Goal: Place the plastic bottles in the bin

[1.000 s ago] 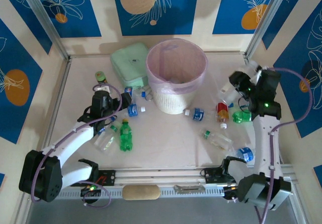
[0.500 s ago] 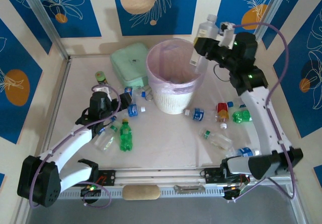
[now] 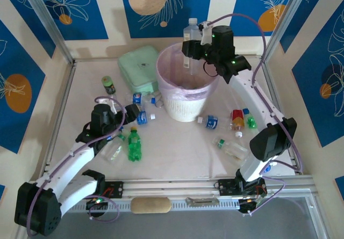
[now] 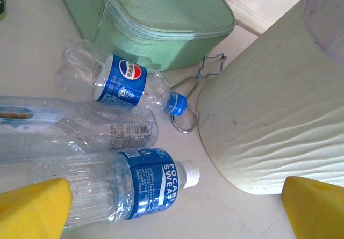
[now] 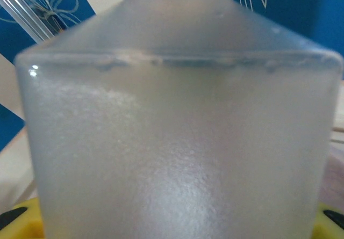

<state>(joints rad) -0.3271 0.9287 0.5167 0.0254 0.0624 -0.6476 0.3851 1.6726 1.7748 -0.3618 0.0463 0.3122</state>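
My right gripper [image 3: 192, 50] is shut on a frosted clear plastic bottle [image 3: 189, 34], upright over the far rim of the bin [image 3: 188, 102]. In the right wrist view that bottle [image 5: 177, 131] stands close up between my yellow fingertips [image 5: 19, 224]. My left gripper [image 3: 128, 116] is open, low over bottles left of the bin. In its wrist view a Pocari Sweat bottle [image 4: 134, 188] lies between the open fingers [image 4: 35, 209]. A Pepsi bottle [image 4: 118, 78] and a clear bottle [image 4: 75, 129] lie behind it, beside the bin wall [image 4: 269, 115]. A green bottle [image 3: 133, 144] lies nearer me.
A mint-green box [image 3: 138, 67] sits left of the bin, with a dark green-lidded jar [image 3: 108, 84] beside it. A metal clip [image 4: 193, 96] lies by the bin's base. Right of the bin lie a blue-labelled bottle [image 3: 210, 122], a red-labelled one [image 3: 236, 119] and a clear one [image 3: 231, 147].
My right arm has swung up and left, carrying the frosted bottle from the right side of the table to above the bin's far rim. My left arm has drawn back slightly.
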